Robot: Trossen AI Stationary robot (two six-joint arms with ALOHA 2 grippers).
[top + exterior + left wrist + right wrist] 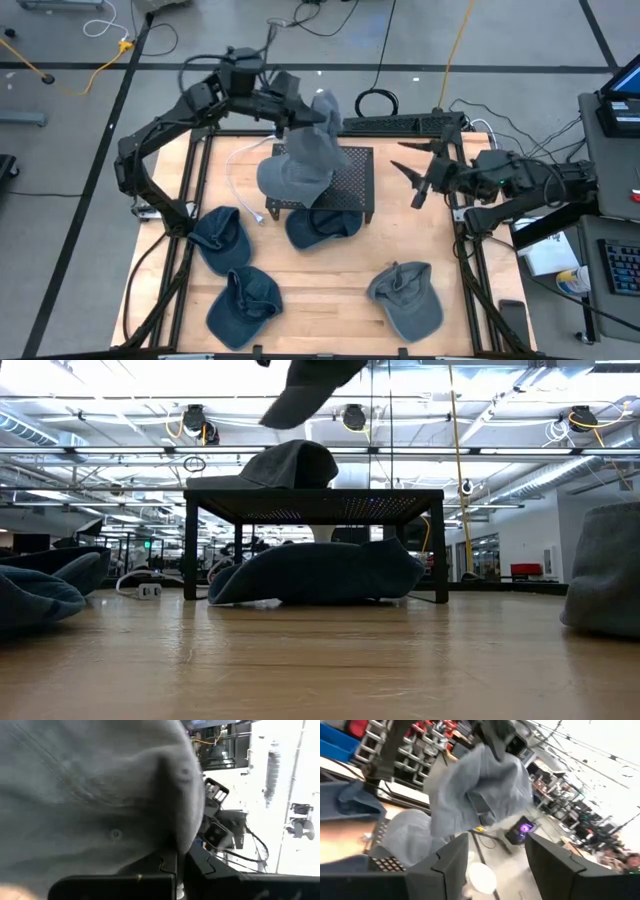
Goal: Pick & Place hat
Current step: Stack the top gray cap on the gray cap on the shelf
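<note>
**Grey cap held aloft over the black stand**

The left gripper was clamped on a soft grey fabric baseball cap, which hung in the air above the small black mesh-topped stand. A second grey cap rested on that stand, and a dark blue cap lay beneath it on the wooden table. The right gripper hovered just beside the stand's right edge, fingers spread apart and empty. Two blue denim caps lay at front left, another grey cap at front right.
</note>
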